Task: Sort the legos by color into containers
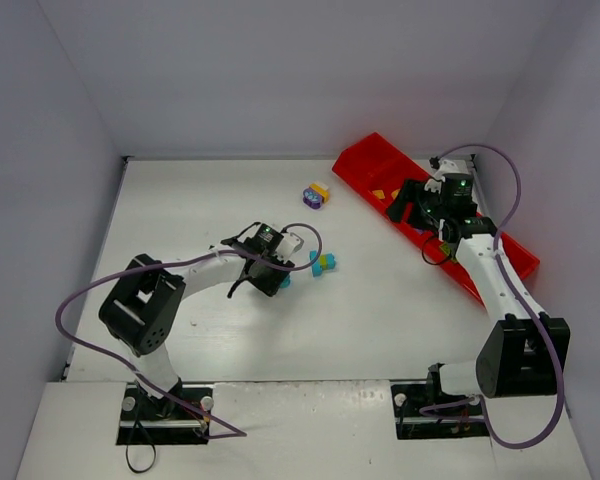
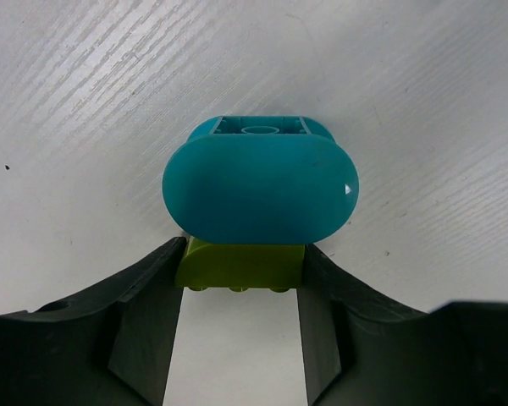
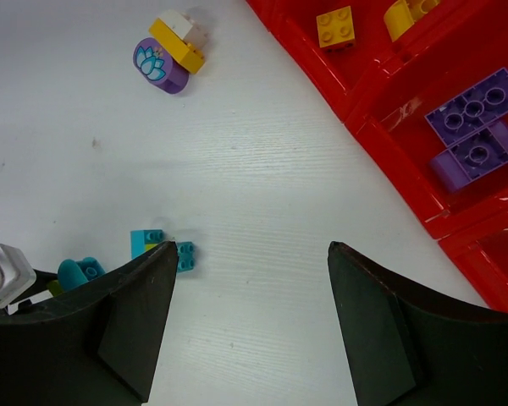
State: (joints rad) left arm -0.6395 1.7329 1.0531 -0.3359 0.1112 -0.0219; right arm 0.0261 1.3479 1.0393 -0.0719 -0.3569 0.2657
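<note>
Pick-up step: the left tool gripped a lime brick, a cyan piece against it, on the tabletop well apart from the red tray. The right tool hung released and empty beside that tray. Next likely called for lifting and carrying the brick to a compartment without yellow or purple.

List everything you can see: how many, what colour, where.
Tray: one, red, far right, divided into compartments.
Orange-yellow bricks: two, orange-yellow, in one compartment.
Purple bricks: two, purple, in the neighbouring compartment.
Oval piece: one, purple, flower print, far side of table.
Yellow brick: one, yellow, against the oval piece.
White piece: one, white, beside the yellow brick.
Cyan bricks: two, cyan, mid-table, with a lime bit.
Lime brick: one, lime, left of the cyan bricks.
Teal rounded brick: one, teal, against the lime brick.
Left end effector: one, black, closed on the lime brick.
Right end effector: one, black, open, near the tray.
</note>
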